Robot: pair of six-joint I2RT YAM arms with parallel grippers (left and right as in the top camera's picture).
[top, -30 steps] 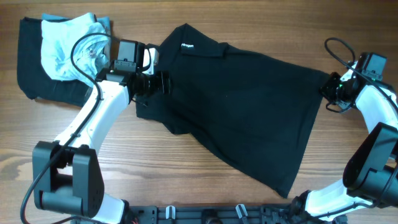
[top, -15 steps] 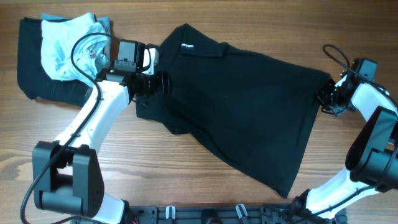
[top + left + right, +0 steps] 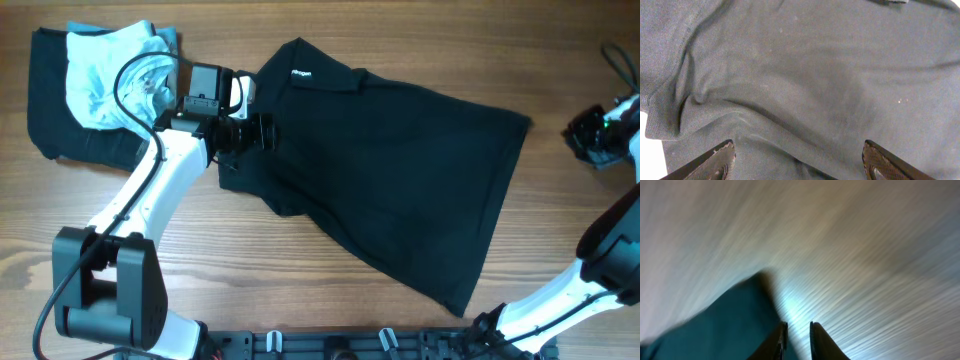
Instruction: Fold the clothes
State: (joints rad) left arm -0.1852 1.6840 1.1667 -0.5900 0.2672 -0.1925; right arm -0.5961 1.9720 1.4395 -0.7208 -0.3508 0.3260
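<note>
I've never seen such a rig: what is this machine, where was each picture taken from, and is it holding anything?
Two white robot arms work at a wooden table. One picture looks down from above. The other two come from cameras on the wrists, so each shows its own fingers. A black polo shirt lies spread out, and a pale blue garment sits on dark cloth in the far-left corner. The left hand is open over the shirt's edge, gripping nothing. The right hand is off the shirt, fingers barely parted, empty.
</note>
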